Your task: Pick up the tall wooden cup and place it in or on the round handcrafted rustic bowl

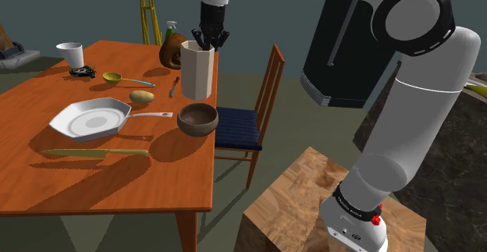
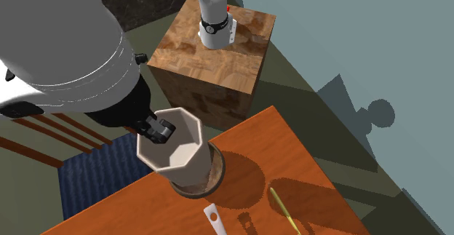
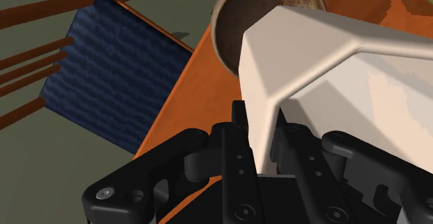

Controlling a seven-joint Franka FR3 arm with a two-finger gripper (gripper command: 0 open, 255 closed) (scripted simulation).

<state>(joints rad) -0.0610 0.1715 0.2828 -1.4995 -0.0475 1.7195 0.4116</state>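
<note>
Gripper (image 3: 264,143) clamps the tall off-white cup (image 1: 197,71) by its rim wall. Likely rigid, light, smooth: may pivot above the brown bowl (image 1: 197,120).

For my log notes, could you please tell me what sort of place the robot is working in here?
Probably a dining or kitchen corner of a home: a wooden table bearing a frying pan and a bowl, a blue-cushioned chair beside it, and a cup in the gripper.
</note>
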